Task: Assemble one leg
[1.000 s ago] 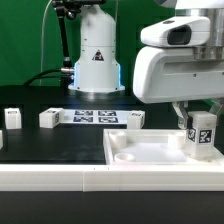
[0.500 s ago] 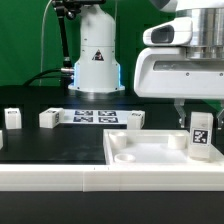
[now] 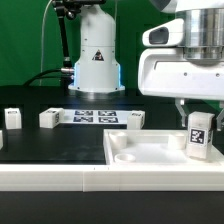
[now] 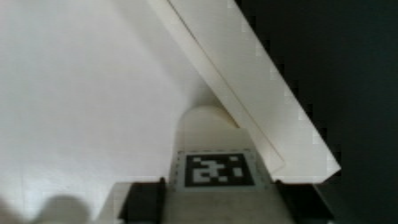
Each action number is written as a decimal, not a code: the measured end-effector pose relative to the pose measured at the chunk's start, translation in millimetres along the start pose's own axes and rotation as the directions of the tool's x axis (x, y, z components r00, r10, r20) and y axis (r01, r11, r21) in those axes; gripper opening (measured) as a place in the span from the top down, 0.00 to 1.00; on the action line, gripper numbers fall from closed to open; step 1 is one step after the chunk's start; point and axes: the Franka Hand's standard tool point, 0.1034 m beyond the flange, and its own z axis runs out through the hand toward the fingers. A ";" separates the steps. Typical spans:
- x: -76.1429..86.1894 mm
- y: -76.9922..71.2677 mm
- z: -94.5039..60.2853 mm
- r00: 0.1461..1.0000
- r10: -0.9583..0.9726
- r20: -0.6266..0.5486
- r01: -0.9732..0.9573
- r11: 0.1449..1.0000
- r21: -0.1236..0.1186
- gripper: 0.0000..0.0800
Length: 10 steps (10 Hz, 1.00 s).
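leg [image 3: 199,136] upright, tag facing the exterior camera, lower end at the white panel [image 3: 150,150] near its corner on the exterior view's right; contact with the panel cannot be told; gripper [image 3: 199,118] closed onto the leg's upper part, dark fingers [image 4: 143,200] on either side; four white blocks [image 3: 48,118] and marker board [image 3: 95,116] lie well apart on the black table [image 3: 40,150]

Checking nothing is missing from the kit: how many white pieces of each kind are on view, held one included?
Small white plastic rectangular legs: 5 (one in the jaws, four loose)
Large flat white square panel: 1
Thin white marker board: 1
Total: 7
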 end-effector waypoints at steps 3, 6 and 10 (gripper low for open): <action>-0.4 -0.2 0.3 0.999 -0.040 0.001 0.040 0.999 0.000 0.24; 0.8 -0.2 -2.2 0.953 -0.302 0.013 0.302 0.953 -0.007 0.19; -4.5 -4.7 -2.3 0.740 -0.672 0.020 0.673 0.739 -0.028 0.19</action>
